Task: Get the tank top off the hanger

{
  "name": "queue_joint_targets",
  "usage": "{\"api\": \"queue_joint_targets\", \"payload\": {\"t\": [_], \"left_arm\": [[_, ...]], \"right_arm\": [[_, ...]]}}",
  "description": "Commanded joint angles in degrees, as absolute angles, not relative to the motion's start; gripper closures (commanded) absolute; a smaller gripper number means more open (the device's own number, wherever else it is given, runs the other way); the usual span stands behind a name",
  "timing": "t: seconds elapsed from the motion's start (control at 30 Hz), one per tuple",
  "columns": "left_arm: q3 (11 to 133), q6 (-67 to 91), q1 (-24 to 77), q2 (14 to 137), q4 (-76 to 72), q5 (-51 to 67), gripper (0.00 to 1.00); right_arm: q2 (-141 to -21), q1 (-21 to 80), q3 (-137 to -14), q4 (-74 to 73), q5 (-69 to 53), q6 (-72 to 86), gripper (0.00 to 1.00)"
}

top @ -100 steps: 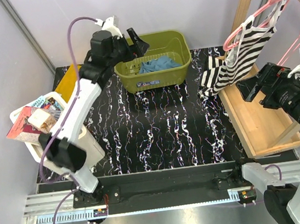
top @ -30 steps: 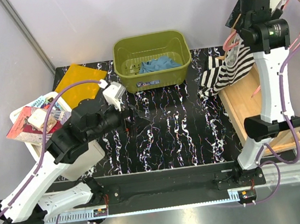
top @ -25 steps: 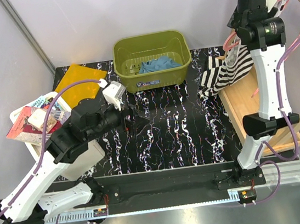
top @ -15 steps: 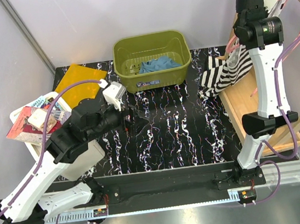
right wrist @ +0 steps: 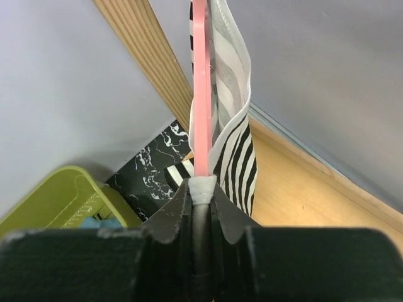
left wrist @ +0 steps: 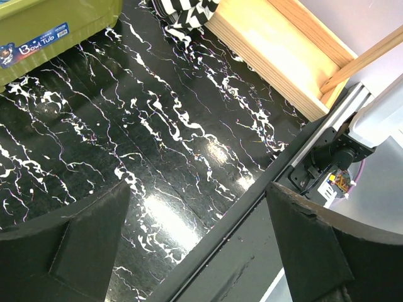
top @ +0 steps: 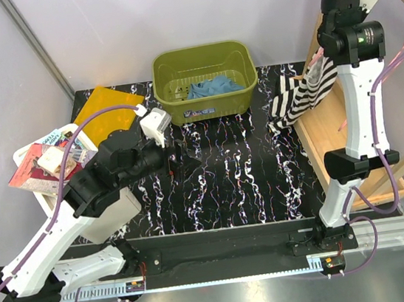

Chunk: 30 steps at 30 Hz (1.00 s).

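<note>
Where the right gripper (right wrist: 201, 189) meets the pink hanger (right wrist: 200, 88), its jaws are pressed together on a pale strap of the tank top (right wrist: 234, 151), against the hanger's arm. That arm runs straight up and away from the gripper. The striped cloth hangs beside and below the hanger, down to the surface (left wrist: 157, 126). The left gripper (left wrist: 198, 217), spread wide, is well apart from the hanger. By judgement, the right arm is nearer and should draw the strap along the arm's axis.

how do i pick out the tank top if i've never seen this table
Look to the wooden rack on the right side of the table. The tank top hangs there from a pink hanger, its hem trailing onto the table. It is the only black-and-white striped cloth; the other fabric, in the green tub, is plain blue.
</note>
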<state>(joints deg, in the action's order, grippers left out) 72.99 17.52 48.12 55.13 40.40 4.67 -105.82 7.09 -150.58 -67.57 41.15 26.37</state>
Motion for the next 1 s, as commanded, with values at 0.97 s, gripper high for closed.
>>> {"api": "queue_joint_targets", "payload": {"t": [0.97], "left_arm": [[76.5, 19.2, 48.3, 57.5, 38.1, 9.1, 0.07]], "right_arm": [[-81.1, 7.7, -127.6, -64.8, 9.9, 25.4, 1.0]]}}
